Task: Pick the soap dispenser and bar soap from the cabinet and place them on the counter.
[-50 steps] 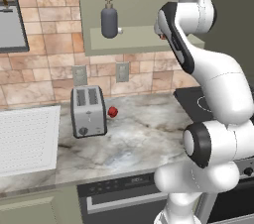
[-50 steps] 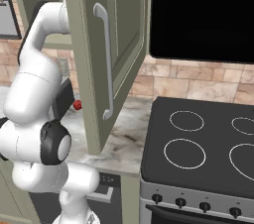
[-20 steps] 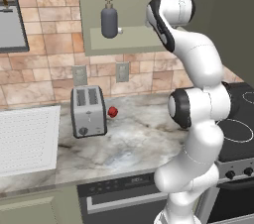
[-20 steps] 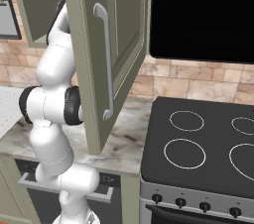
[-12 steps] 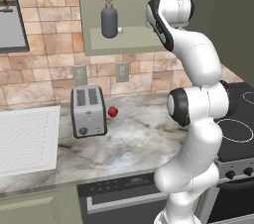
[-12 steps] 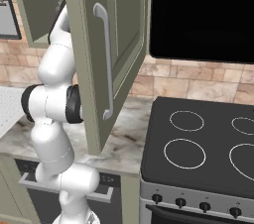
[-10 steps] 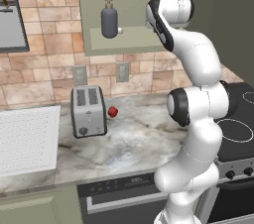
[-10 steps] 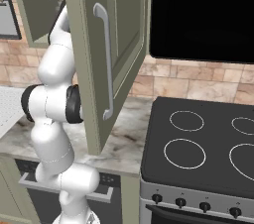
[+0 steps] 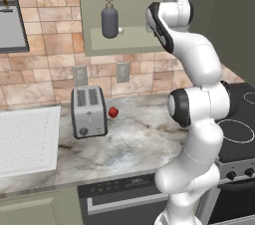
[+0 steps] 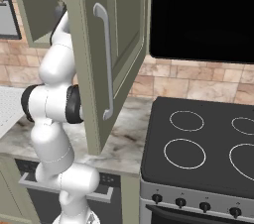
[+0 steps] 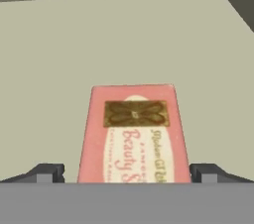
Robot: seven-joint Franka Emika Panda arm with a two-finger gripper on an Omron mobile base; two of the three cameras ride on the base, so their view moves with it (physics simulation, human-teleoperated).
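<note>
Gripper fully open, holding nothing; I see fingertips flanking pink rectangular bar soap lying flat on shelf of sage-green wall cabinet. Soap judged light, rigid, possibly slick; I advise gripping long sides near middle. Dark grey-blue pump soap dispenser upright on same shelf.

My near view cut off the lower end of the bar soap, and its label print ran out of frame. From the right base, my own arm hid the lower part of the soap dispenser, and the open cabinet door hid part of my upper arm.
</note>
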